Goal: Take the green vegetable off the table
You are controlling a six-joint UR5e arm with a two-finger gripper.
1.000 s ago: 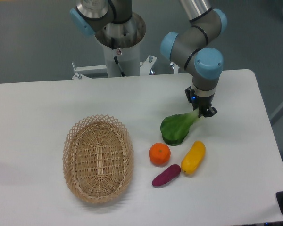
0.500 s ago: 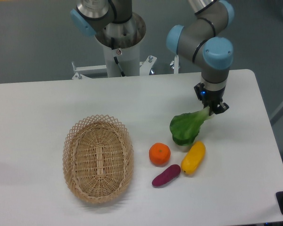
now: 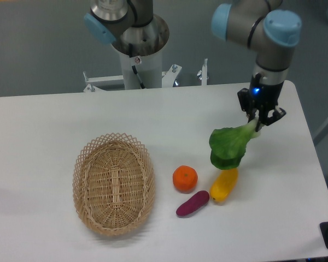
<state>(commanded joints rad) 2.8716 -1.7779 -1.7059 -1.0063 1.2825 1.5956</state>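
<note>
The arm (image 3: 257,22) is built of grey metal tubes with rounded light-blue caps at its joints. A second blue-capped joint (image 3: 106,22) sits atop a white pedestal (image 3: 139,60). The small black hand (image 3: 262,117) has a blue light glowing just above it.

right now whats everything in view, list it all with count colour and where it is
green vegetable: 1, dark green leaf with pale stalk, hanging from the gripper above the yellow fruit
yellow fruit: 1, yellow, on the table right of the orange, top partly hidden by the leaf
orange: 1, orange, on the table between basket and yellow fruit
purple eggplant: 1, purple, just below the orange
wicker basket: 1, tan, left-centre, nothing visible inside
table: 1, white
robot base: 1, white, behind the table
arm: 1, grey with blue caps, upper right
gripper: 1, black, shut on the stalk
</note>
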